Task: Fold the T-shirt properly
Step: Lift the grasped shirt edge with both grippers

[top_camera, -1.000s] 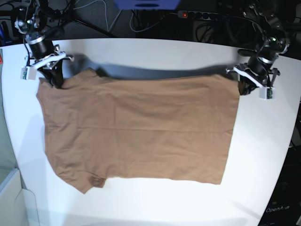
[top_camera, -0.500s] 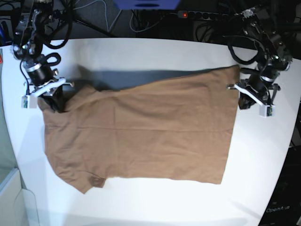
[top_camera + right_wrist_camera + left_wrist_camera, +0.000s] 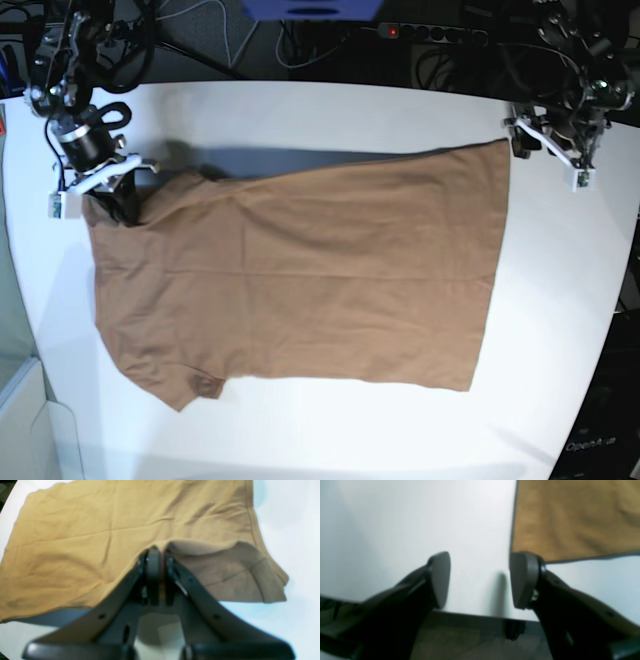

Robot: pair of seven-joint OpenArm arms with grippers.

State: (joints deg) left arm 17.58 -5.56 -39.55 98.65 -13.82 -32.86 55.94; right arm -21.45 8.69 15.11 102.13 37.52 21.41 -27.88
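The tan-brown T-shirt [image 3: 300, 280] lies spread on the white table [image 3: 560, 330], hem to the right and sleeves to the left. My right gripper [image 3: 112, 205], at the left of the base view, is shut on the T-shirt's far shoulder edge. In the right wrist view [image 3: 159, 555] the cloth [image 3: 75, 542] folds up between the closed jaws. My left gripper [image 3: 548, 140] is open and empty beside the far hem corner. In the left wrist view [image 3: 480, 580] the T-shirt's corner [image 3: 570, 517] lies flat just past the right fingertip [image 3: 522, 580].
Cables and a power strip [image 3: 430, 35] run behind the table's far edge. A blue object [image 3: 310, 8] sits at the top middle. The table's edge shows close under the left gripper [image 3: 475, 613]. Bare white table surrounds the shirt at front and right.
My left gripper let go of the far hem corner, opened and moved back from the cloth. The corner now lies flat. My right gripper stays shut on the shoulder and shifted toward the table's near edge, then slightly back.
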